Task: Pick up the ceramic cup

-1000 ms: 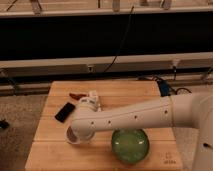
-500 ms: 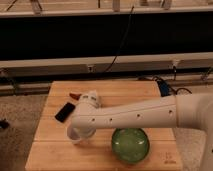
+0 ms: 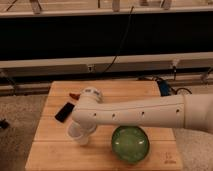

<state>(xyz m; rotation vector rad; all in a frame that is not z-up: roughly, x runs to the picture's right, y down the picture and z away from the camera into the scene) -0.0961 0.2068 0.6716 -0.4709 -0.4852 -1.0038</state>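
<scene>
The ceramic cup (image 3: 78, 135) is small and white. It is held up off the wooden table (image 3: 50, 150) near the front left, partly covered by the end of my white arm (image 3: 135, 116). The arm reaches in from the right across the table. My gripper (image 3: 80, 127) is at the arm's left end, holding the cup, and mostly hidden by the wrist. The wide green bowl (image 3: 130, 144) sits just right of the cup, under the arm.
A flat black object (image 3: 64, 111) lies left of the arm. A small red object (image 3: 89, 93) sits behind the wrist. Beyond the table's back edge are cables, a blue item (image 3: 165, 86) and a dark wall.
The end of the arm has shifted slightly upward with the cup. The bowl and black object stay where they were.
</scene>
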